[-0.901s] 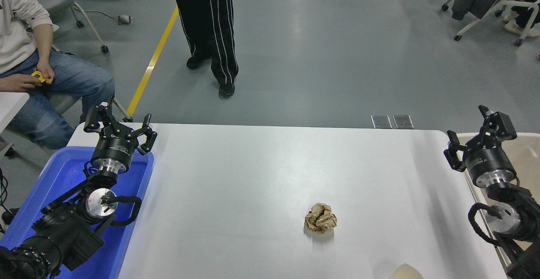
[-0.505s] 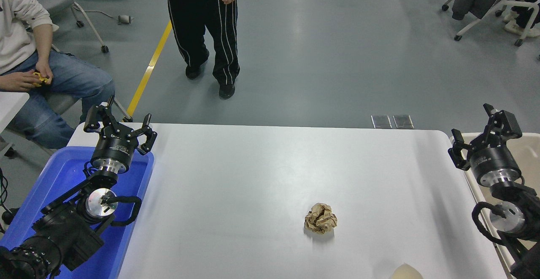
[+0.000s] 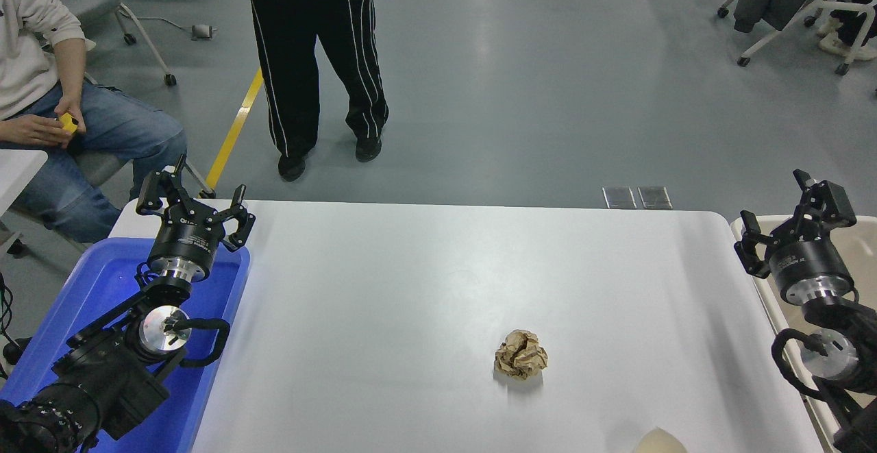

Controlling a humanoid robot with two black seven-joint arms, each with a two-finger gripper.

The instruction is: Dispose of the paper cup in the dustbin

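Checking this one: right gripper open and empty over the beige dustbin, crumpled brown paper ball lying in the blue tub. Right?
Not quite. The head view shows the crumpled brown paper ball lying on the white table, not in the blue tub. The right gripper is open and empty over the beige dustbin.

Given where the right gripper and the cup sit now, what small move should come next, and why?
Probably swing the right gripper back and left, toward the paper cup. The gripper is open and empty above the dustbin, while the cup lies at the table's near edge, only partly in view.
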